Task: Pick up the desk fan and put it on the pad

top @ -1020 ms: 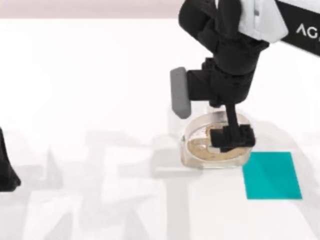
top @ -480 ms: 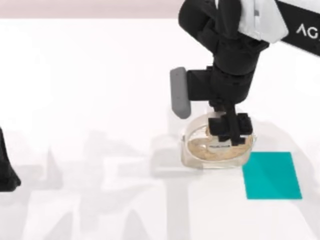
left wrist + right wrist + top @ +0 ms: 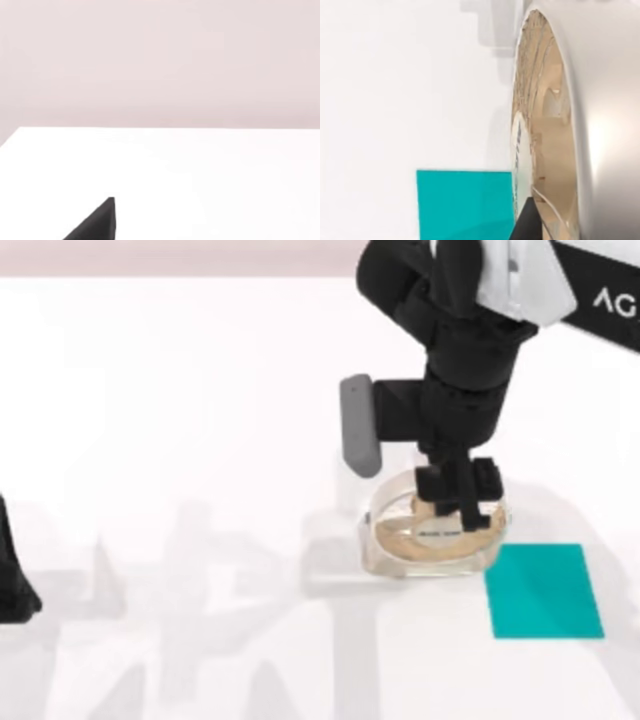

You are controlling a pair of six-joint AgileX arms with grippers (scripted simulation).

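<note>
The desk fan (image 3: 430, 540), a silvery-beige ring with tan blades, lies right of the table's middle with its face up. My right gripper (image 3: 460, 495) comes down from above and is shut on the fan's far rim. In the right wrist view the ring (image 3: 600, 100) fills one side, with one dark fingertip (image 3: 526, 222) against the grille. The teal pad (image 3: 545, 590) lies flat just right of the fan, and the pad (image 3: 465, 205) also shows beside the fan's face. My left arm (image 3: 12, 585) is parked at the left edge; one dark finger (image 3: 97, 222) shows over bare table.
The white table (image 3: 200, 440) stretches left of the fan, crossed by grey shadows. A grey block (image 3: 360, 425) sticks out from my right wrist above the fan's left side. The table's far edge (image 3: 200, 278) runs along the top.
My right gripper has drawn back from the fan's centre to its far rim and risen a little. The fan's face now looks slightly tilted. The left arm has not moved.
</note>
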